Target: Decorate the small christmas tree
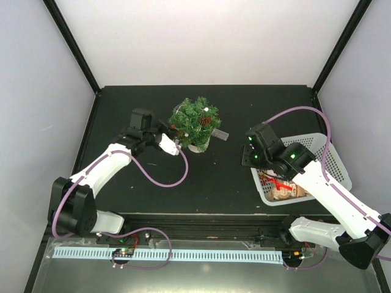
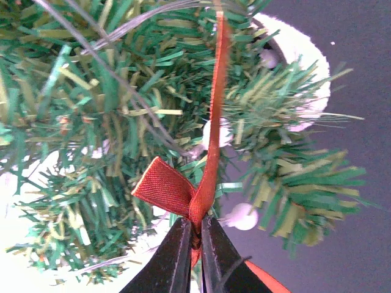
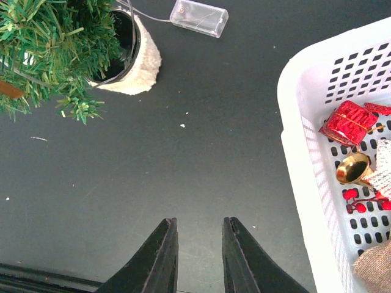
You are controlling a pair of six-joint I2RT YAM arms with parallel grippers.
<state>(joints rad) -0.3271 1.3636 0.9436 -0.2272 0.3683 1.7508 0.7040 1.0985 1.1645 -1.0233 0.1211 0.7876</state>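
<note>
Ribbon (image 2: 164, 188), red and tied in a small bow, sits pinched at its knot between the pressed-together fingers of the left claw (image 2: 197, 224). Its loop runs straight away from the fingertips, up and over the branches of the tree (image 1: 195, 121). That is the relation I'd say the coming move turns on: the tree lies dead ahead of the left claw, with needles touching the bow. The ribbon looks to me hung or very nearly so, and letting go and backing straight out along its line should leave it hanging. The tree stands in its white pot (image 3: 143, 67) at the far middle of the tabletop (image 1: 226, 183). The left arm reaches in from the left, with its claw against the tree's near-left side. The right claw (image 3: 198, 224) is farther off, poised over bare tabletop between tree and basket (image 3: 302, 159), fingers a little spread and holding nothing. More ornaments (image 3: 349, 122) lie in that basket.
</note>
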